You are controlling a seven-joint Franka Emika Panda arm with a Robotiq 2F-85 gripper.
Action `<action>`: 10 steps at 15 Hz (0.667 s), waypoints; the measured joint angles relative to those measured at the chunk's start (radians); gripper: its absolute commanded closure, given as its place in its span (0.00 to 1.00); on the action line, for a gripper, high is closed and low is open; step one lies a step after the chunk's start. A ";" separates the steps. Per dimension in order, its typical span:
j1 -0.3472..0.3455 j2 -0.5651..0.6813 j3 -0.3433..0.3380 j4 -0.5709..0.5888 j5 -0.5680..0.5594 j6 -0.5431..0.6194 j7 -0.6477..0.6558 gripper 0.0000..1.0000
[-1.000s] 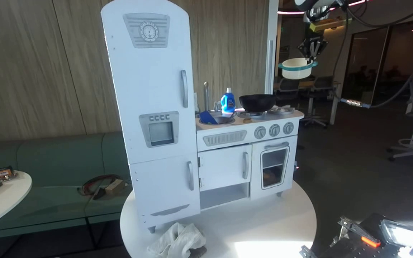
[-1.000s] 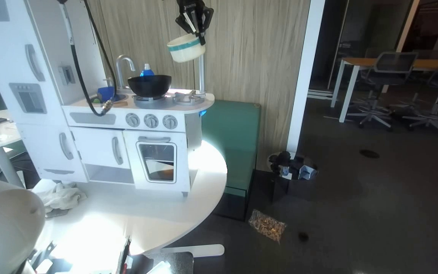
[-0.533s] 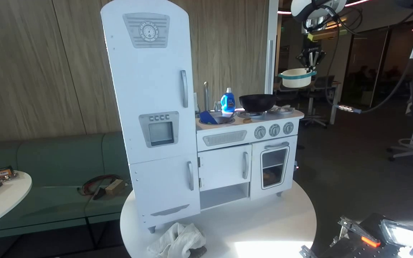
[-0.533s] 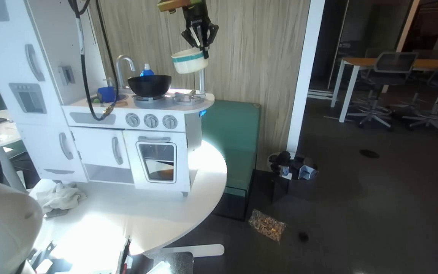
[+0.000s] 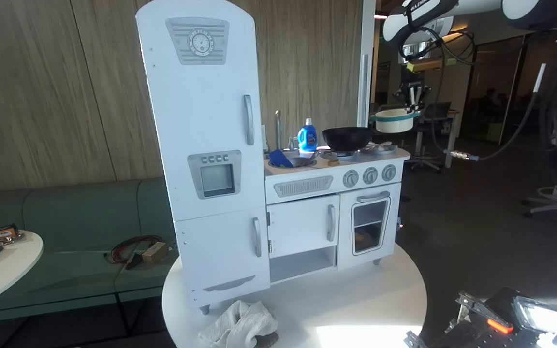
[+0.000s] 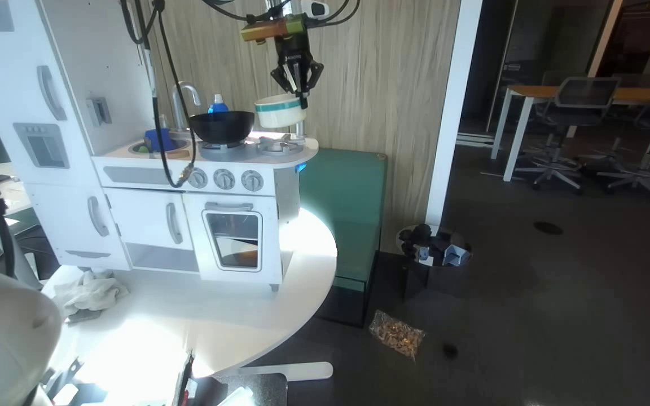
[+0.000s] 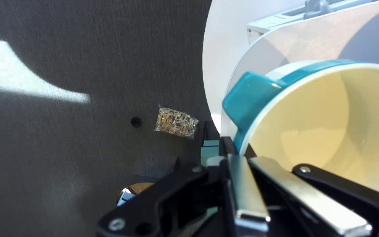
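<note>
My gripper (image 5: 412, 109) is shut on the rim of a cream pot with a teal band (image 5: 394, 124), one finger inside the wall and one outside. The wrist view shows the gripper (image 7: 237, 148) pinching the pot's rim (image 7: 294, 118) near a teal handle; the pot's inside looks empty. In an exterior view, the gripper (image 6: 303, 101) holds the nearly level pot (image 6: 280, 113) in the air, just above the right-hand burner (image 6: 280, 145) of the white toy kitchen. A black pan (image 6: 222, 126) sits on the neighbouring burner, to the pot's left in both exterior views.
A blue bottle (image 5: 307, 136) stands behind the sink, which holds a blue item (image 5: 280, 159). The tall toy fridge (image 5: 206, 121) rises at the left. A cloth (image 5: 242, 324) lies on the white table (image 5: 356, 304). A clear bag (image 6: 397, 334) lies on the floor. A cable hangs from the arm.
My gripper has moved down with the pot, from well above the stove to close over the right-hand burner. The pot has gone from tilted to nearly level. The grip has stayed shut.
</note>
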 measured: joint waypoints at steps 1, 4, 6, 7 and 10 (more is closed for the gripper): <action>-0.001 0.011 0.003 0.004 0.000 -0.002 -0.001 0.96; -0.005 0.037 0.015 0.015 0.000 -0.003 -0.012 0.96; -0.006 0.050 0.023 0.024 0.000 -0.004 -0.020 0.96; -0.006 0.056 0.026 0.029 0.000 -0.005 -0.024 0.96; -0.007 0.073 0.034 0.044 0.001 -0.010 -0.032 0.96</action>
